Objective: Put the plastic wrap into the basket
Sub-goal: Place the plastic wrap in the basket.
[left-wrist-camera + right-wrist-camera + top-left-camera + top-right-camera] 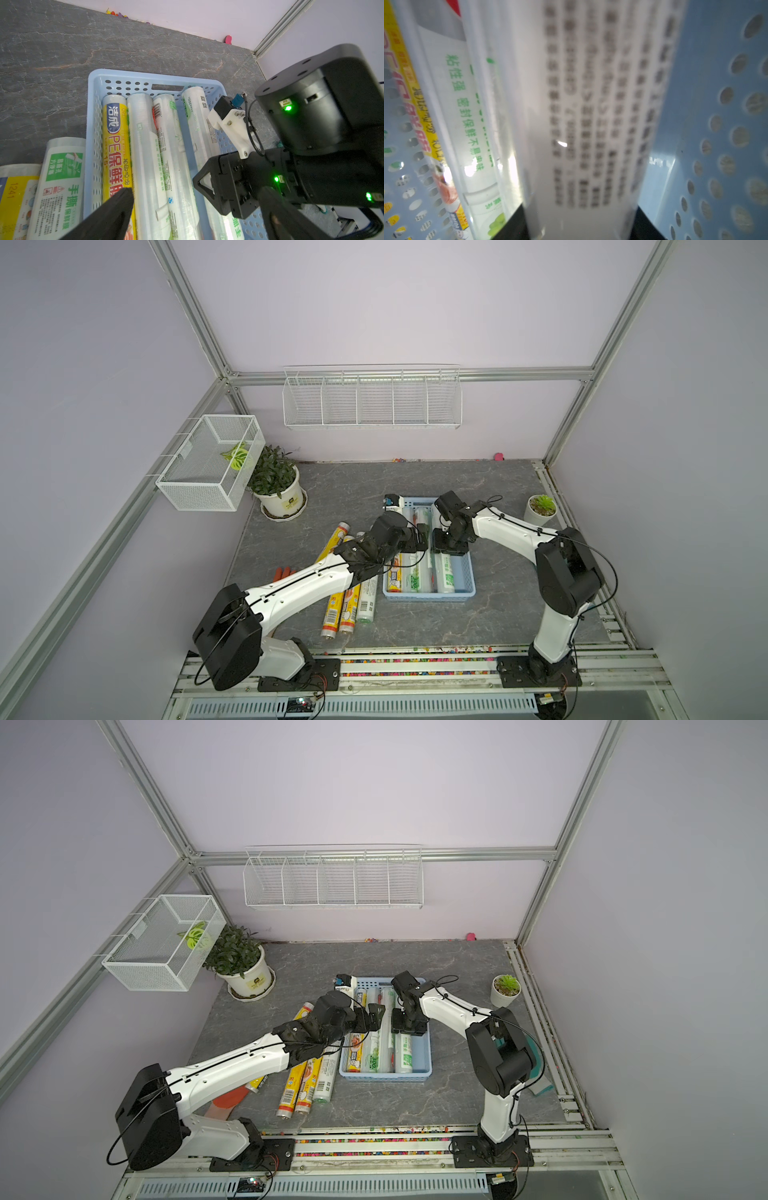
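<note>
Right wrist view | pinching white roll (591,104) in right claw (581,224), lengthwise inside basket (716,83) by its right wall | left claw (422,539) spread, nearer loose rolls (349,605) left of basket

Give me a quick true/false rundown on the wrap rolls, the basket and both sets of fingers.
1. The basket holds four rolls, one of them yellow. True.
2. The left gripper is clamped on a roll. False: its fingers are open and empty, above the basket.
3. The right gripper has its fingers closed around a white roll lying in the basket. True.
4. Every roll is already in the basket. False: loose rolls lie on the table beside it.
</note>
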Robot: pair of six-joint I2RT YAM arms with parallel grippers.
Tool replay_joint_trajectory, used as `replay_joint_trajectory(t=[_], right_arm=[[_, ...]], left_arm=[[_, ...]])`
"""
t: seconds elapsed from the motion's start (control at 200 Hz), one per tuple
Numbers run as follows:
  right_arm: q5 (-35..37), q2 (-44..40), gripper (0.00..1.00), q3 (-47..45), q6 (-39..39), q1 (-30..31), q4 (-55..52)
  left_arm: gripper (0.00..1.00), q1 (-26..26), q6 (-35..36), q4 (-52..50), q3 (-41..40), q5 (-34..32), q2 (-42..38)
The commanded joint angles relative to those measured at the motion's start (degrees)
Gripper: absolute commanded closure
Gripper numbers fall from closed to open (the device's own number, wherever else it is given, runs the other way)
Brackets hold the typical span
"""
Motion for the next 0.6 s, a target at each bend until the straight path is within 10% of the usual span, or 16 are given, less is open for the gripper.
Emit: replay_joint_trajectory(t=[0.0,0.595], right_arm=[[0.04,0.74,0.48,0.46,1.65,0.34,0.85],[-0.89,0.41,0.38,-1.03,1.85,-0.17,2.73]], left_arm=[[0.0,0.35,-0.31,-0.28,0.47,0.24,0.3],[0.0,0.38,-0.74,-0.55,0.52,0.94,1.03]])
